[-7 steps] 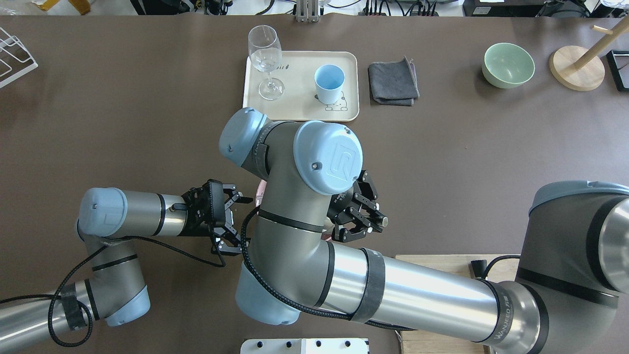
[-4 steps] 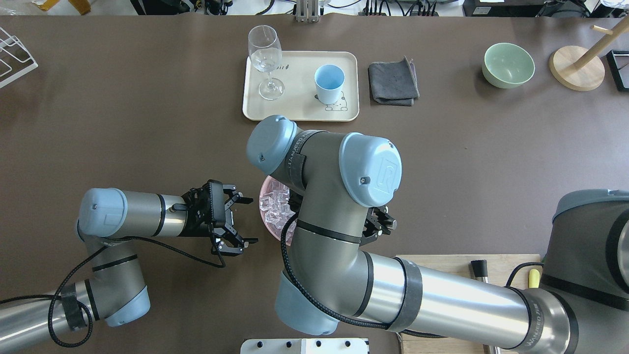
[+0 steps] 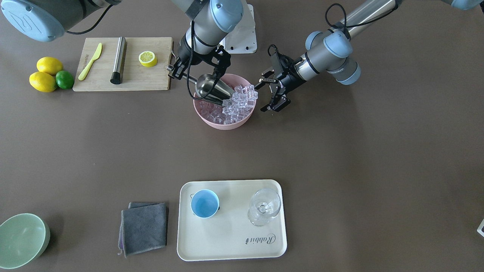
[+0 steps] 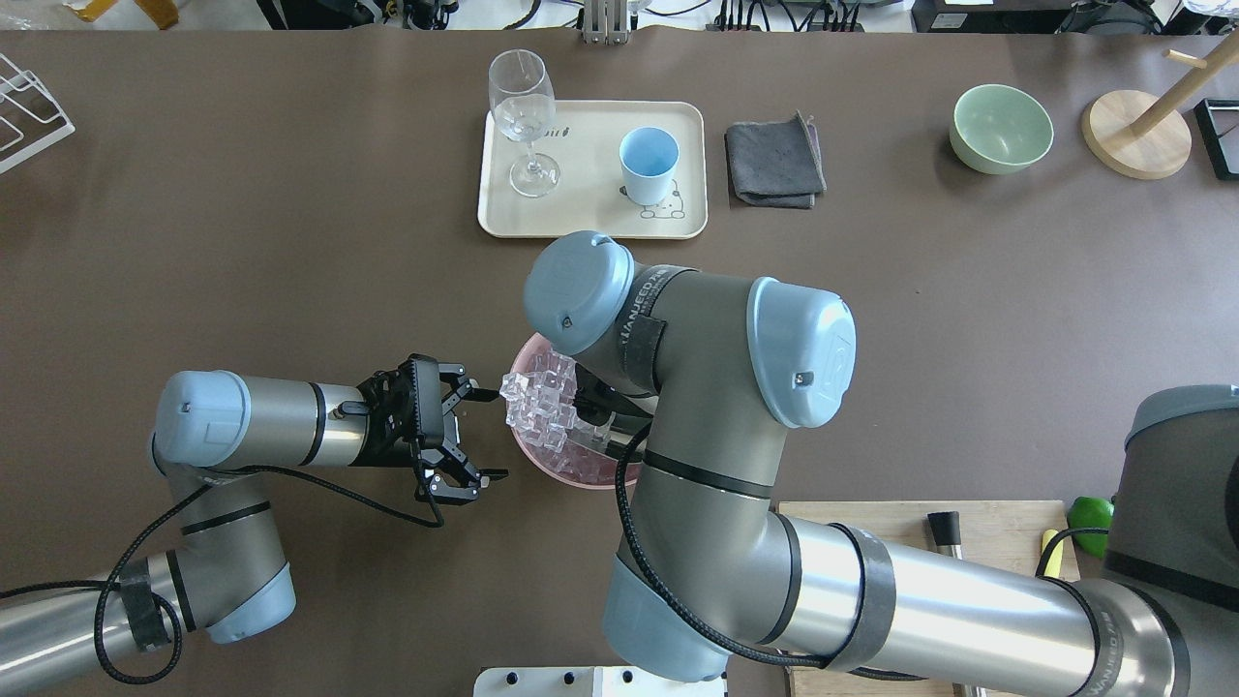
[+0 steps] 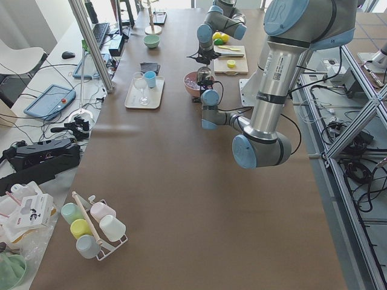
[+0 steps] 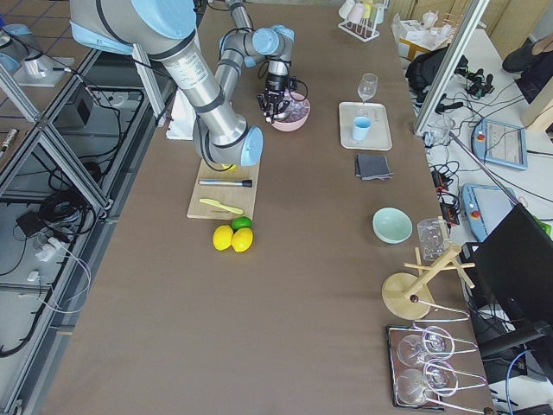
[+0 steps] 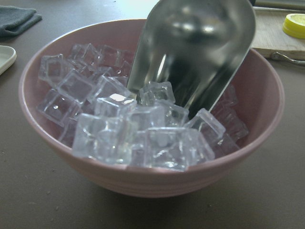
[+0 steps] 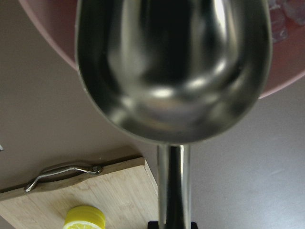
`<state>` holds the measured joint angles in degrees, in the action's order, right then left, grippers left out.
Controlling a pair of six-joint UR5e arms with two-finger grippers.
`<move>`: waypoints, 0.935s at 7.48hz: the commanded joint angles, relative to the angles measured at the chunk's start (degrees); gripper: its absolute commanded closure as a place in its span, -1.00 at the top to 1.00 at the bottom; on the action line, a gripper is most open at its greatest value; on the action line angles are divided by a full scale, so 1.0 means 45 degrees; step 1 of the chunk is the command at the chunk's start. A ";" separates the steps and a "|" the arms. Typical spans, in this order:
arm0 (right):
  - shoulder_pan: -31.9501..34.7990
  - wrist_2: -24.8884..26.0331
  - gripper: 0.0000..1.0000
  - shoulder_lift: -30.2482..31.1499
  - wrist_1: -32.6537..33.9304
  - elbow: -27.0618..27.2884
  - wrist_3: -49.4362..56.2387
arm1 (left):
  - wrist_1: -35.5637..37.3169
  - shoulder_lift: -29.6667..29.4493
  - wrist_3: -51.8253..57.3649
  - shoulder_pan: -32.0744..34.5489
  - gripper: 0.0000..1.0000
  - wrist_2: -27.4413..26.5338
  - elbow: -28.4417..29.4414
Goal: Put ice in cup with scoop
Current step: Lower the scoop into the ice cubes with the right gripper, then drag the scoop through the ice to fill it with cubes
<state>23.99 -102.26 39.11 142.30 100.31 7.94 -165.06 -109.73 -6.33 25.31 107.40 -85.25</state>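
I am clamping the scoop (image 7: 190, 52) in my right gripper (image 3: 177, 71), mouth in heaped ice (image 7: 143, 133); shoving harder risks cubes spilling over the bowl (image 7: 152, 183).

- my right gripper (image 3: 196, 73): hidden under my own arm in the overhead view; my wrist view catches only a black sliver at the bottom edge
- scoop (image 8: 171, 67): front lip cut off there; handle cut off in the left wrist view
- pink bowl (image 4: 528, 447): half under my arm overhead
- ice (image 7: 143, 129): too small in side views
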 commanded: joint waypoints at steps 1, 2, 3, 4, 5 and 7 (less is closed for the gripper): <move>0.0000 -0.0594 -1.00 0.1073 -0.2142 0.0426 -0.0104 | 0.0000 -0.0009 0.0000 0.0000 0.96 0.0000 0.0000; 0.0000 -0.0614 -1.00 0.1269 -0.2458 0.0386 -0.0105 | 0.0000 -0.0009 0.0000 0.0000 0.96 0.0000 0.0000; 0.0000 -0.0615 -1.00 0.1445 -0.2771 0.0386 -0.0105 | 0.0000 -0.0009 0.0000 0.0000 0.96 0.0000 0.0000; 0.0000 -0.0615 -1.00 0.1543 -0.2832 0.0405 -0.0085 | 0.0000 -0.0009 0.0000 0.0000 0.96 0.0000 0.0000; 0.0000 -0.0634 -1.00 0.1679 -0.2968 0.0502 -0.0008 | 0.0000 -0.0009 0.0000 0.0000 0.96 0.0000 0.0000; 0.0000 -0.0692 -1.00 0.2149 -0.3905 0.0561 -0.0007 | 0.0000 -0.0009 0.0000 0.0000 0.96 0.0000 0.0019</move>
<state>24.00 -105.12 47.40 127.36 102.57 7.84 -165.06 -109.78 -6.33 25.31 107.40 -85.25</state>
